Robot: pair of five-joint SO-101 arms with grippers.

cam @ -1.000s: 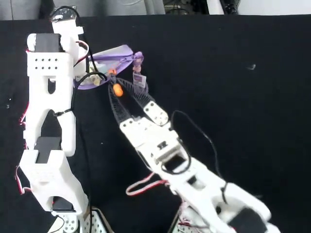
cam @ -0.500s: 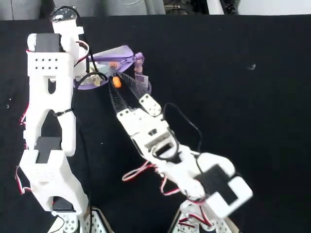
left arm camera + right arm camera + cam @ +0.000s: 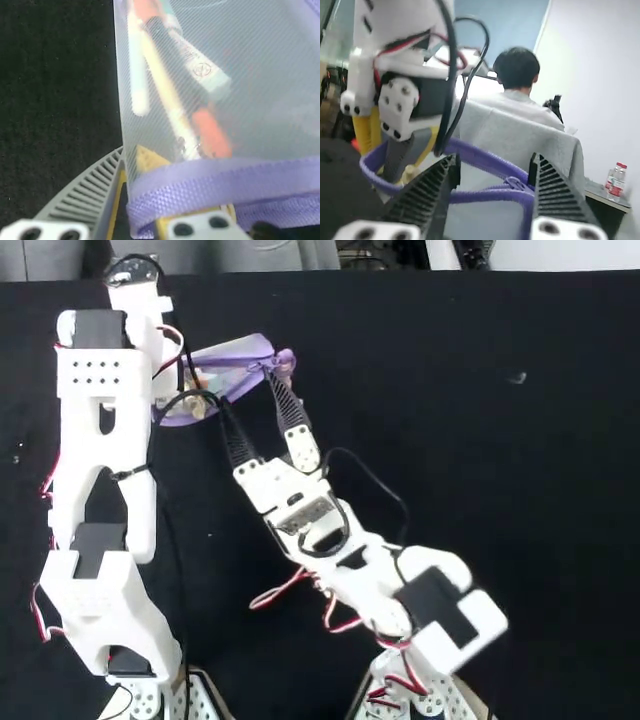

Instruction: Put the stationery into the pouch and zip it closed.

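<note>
Pushed up toward the upper left since a second ago: right claw (image 3: 243,386), with its elbow now folded back at the lower right and the orange piece once between its fingers gone from sight. Little shift in the pouch (image 3: 238,358) over that time.

Pouch in the upper left of the high view, just beside the left arm (image 3: 100,370), long axis slanting from lower left up to the right, zip pull (image 3: 285,360) at the upper right end. Mouth gaping, with two purple edges apart in the right wrist view. See-through mesh side in the left wrist view, stationery (image 3: 165,100) inside: a white pen (image 3: 137,75), a yellow one, an orange marker (image 3: 210,132), all lying roughly parallel and slanted against the purple edge band (image 3: 210,181).

Right claw spread wide, gripping nothing. Black fingers (image 3: 422,200) either side of the purple zip edge, zip pull between them; touching it or just clear, impossible to tell. Left claw (image 3: 131,200) pinched shut on the purple edge band, grey finger on one side, yellow one on the other, at the pouch's lower left end in the high view
</note>
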